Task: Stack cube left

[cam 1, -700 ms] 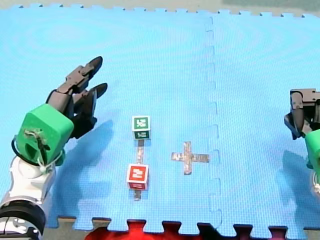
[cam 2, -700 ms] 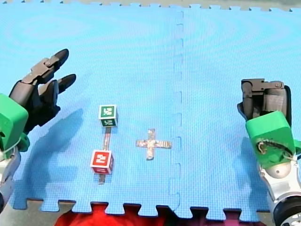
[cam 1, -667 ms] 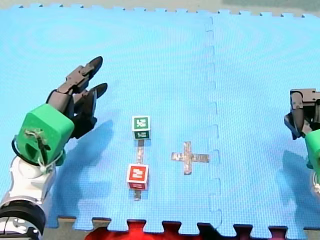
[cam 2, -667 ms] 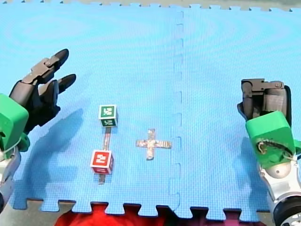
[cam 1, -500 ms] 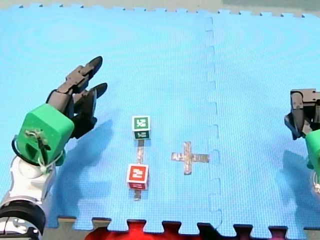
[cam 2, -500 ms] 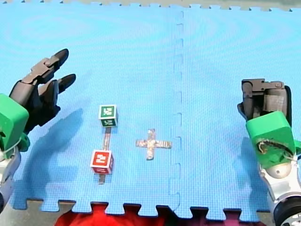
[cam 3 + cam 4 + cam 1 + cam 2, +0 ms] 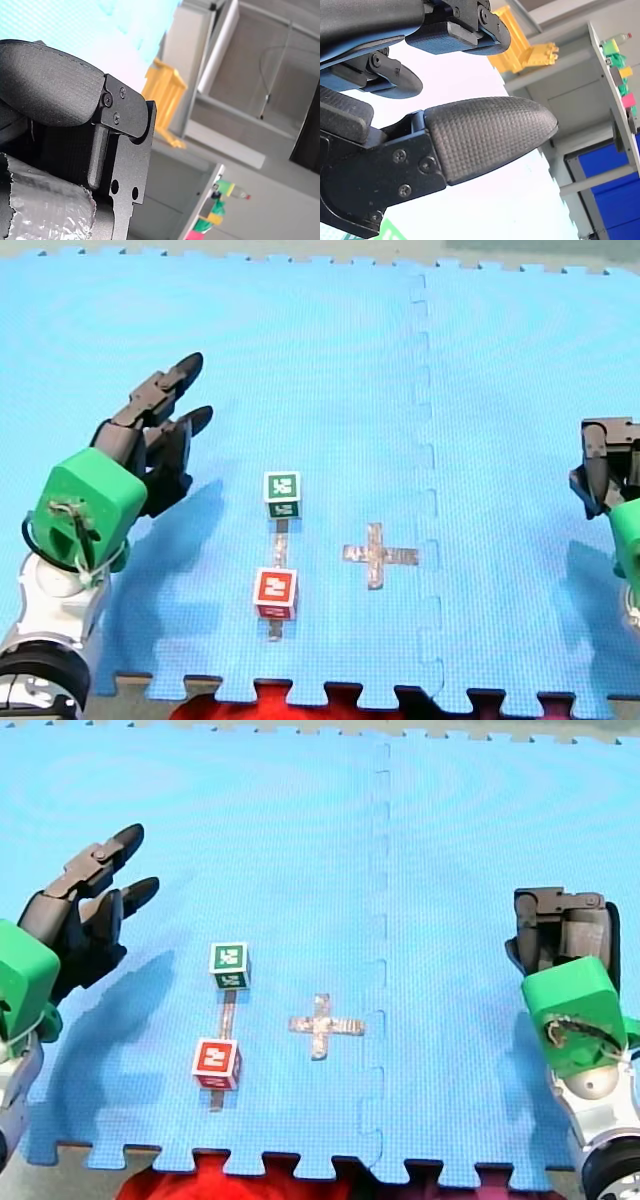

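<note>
Left robot hand (image 7: 152, 445) released, empty, above the blue foam mat (image 7: 330, 360). Green cube (image 7: 282, 493) lies to its right, apart from it; red cube (image 7: 275, 592) lies nearer the robot. Right robot hand (image 7: 558, 928) clenched, empty, well apart from both.

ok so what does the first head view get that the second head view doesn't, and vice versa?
First head view: the left wrist block, green, whole, with the left forearm below it; the right arm is cut by the frame edge. Second head view: the right wrist block whole, with the right forearm; the left arm is cut there. Both: green cube and red cube standing apart on the blue mat, tape cross beside them, left hand open over the mat's left side, right hand shut at its right side.
</note>
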Robot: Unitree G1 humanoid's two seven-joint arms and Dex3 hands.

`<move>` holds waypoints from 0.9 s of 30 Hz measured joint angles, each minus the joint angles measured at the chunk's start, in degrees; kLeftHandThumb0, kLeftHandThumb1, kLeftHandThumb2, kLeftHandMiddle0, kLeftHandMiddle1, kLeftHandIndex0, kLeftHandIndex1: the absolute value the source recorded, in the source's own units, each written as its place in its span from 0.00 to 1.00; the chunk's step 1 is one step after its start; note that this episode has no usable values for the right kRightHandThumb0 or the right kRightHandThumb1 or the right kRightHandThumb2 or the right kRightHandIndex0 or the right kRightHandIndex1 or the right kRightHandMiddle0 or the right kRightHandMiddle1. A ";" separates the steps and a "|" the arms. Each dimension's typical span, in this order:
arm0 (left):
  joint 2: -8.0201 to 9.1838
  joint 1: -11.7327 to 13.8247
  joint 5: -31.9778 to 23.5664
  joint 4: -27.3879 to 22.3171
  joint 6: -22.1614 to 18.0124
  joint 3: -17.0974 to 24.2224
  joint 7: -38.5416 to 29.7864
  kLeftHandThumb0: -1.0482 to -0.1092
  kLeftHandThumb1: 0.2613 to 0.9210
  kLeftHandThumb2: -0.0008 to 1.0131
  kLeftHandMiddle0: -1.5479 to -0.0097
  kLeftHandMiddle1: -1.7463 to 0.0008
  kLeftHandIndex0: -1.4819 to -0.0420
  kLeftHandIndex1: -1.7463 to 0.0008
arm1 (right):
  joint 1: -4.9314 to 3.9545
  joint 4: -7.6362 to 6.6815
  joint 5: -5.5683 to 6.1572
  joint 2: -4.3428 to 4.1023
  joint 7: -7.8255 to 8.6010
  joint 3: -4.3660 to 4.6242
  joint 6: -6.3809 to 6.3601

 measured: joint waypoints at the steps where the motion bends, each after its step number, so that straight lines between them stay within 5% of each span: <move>1: 0.01 0.00 0.00 0.00 0.00 0.00 0.00 0.00 1.00 0.75 0.66 1.00 0.80 1.00 | 0.00 -0.01 -0.02 0.00 -0.03 0.03 0.00; 18: 0.14 -0.01 1.04 -0.07 0.03 -0.37 2.62 0.00 1.00 0.76 0.62 0.98 0.79 1.00 | 0.00 -0.04 0.18 0.00 -0.01 -0.03 0.00; 22: 0.13 0.00 1.29 -0.11 0.03 -0.47 3.38 0.00 1.00 0.76 0.49 0.93 0.79 1.00 | 0.01 -0.07 0.18 0.01 -0.03 -0.03 -0.01; 23: 0.12 -0.01 1.38 -0.11 0.02 -0.46 3.73 0.00 1.00 0.76 0.35 0.82 0.77 0.99 | 0.01 -0.07 0.18 0.01 -0.06 -0.03 -0.01; 25: 0.12 0.00 1.56 -0.07 -0.19 -0.38 4.90 0.00 1.00 0.77 0.50 0.23 0.78 0.99 | 0.01 -0.11 0.17 0.01 -0.14 -0.02 -0.01; 27: 0.09 0.12 1.75 -0.05 -1.00 -0.36 6.22 0.00 1.00 0.75 0.52 0.06 0.77 0.98 | 0.02 -0.12 0.14 0.01 -0.22 0.01 -0.01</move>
